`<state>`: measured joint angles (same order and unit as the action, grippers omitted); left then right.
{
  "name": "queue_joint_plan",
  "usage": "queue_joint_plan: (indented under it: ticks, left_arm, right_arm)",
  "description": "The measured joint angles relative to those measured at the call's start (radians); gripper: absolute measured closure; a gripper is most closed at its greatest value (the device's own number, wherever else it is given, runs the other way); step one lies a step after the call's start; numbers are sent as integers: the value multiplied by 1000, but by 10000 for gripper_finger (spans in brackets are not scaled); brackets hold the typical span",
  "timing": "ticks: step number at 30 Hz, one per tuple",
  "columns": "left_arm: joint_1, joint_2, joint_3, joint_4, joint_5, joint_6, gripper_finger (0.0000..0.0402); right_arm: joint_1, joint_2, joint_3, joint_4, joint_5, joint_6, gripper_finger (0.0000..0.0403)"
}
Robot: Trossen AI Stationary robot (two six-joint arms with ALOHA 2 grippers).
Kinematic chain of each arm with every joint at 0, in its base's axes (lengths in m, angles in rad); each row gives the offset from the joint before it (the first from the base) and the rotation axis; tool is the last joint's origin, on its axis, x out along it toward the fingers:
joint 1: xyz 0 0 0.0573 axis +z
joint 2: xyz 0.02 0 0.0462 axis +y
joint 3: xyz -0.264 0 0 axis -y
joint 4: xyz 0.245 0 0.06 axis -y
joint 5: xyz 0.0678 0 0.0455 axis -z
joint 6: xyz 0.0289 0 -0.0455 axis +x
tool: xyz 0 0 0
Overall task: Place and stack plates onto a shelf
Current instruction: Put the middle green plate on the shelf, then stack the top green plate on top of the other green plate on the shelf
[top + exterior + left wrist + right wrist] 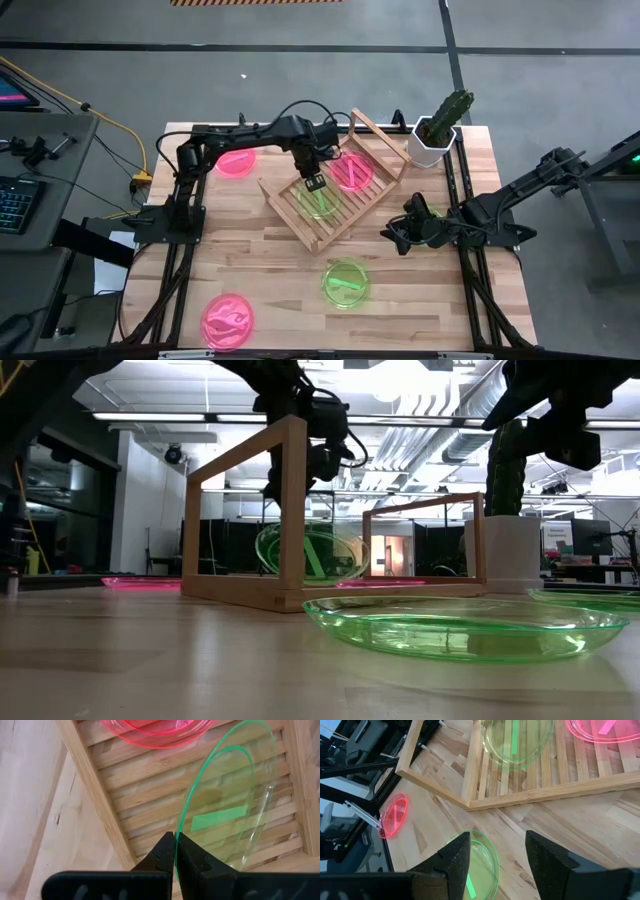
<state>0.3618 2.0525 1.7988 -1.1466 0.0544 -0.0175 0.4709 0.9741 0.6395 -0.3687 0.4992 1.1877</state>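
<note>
My left gripper (pixel 314 184) is over the wooden slatted rack (pixel 300 225), shut on a green plate (pixel 320 203). This plate stands tilted inside the rack in the low view (pixel 310 552). A pink plate (pixel 352 172) lies flat on the rack's slats toward its taller frame end. My right gripper (pixel 392 235) hovers open beside the rack's right rail and touches nothing. A second green plate (pixel 346 283) and a pink plate (pixel 227 320) lie flat on the table near the front. Another pink plate (pixel 237 162) lies at the far left. My left gripper (pixel 175 837) pinches the green plate's rim (pixel 181 827) between its two fingers, coming from above and pointing down. The plate hangs tilted below the fingers over the rack's slats (pixel 125 795). Whether its lower edge touches the slats, I cannot tell.
A white pot with a cactus (pixel 438 135) stands at the table's far right corner, just beyond the rack. A third green plate (pixel 424 212) shows partly under my right arm. The right wrist view shows the near green plate (pixel 477 862) below the open fingers.
</note>
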Motion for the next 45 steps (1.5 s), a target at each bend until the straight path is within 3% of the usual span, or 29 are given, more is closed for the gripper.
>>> queue_joint_plan:
  ticks: [13,24,31,36,40,45]
  left_arm:
    - [-57,99,-1,44,-45,-4,365]
    - [-41,53,-1,24,-125,34,319]
    - [24,-154,-11,77,81,-53,295]
    - [19,-411,-196,395,160,-111,294]
    - [-6,-646,-467,713,213,-156,293]
    - [-49,-890,-805,1034,207,-293,293]
  right_arm:
    - [0,0,0,0,20,-10,231]
    - [0,0,0,0,49,43,231]
    - [-57,0,0,50,40,92,231]
    - [-136,0,1,75,-14,50,231]
    - [-199,0,25,31,-57,43,231]
    - [-256,0,92,-140,-123,2,231]
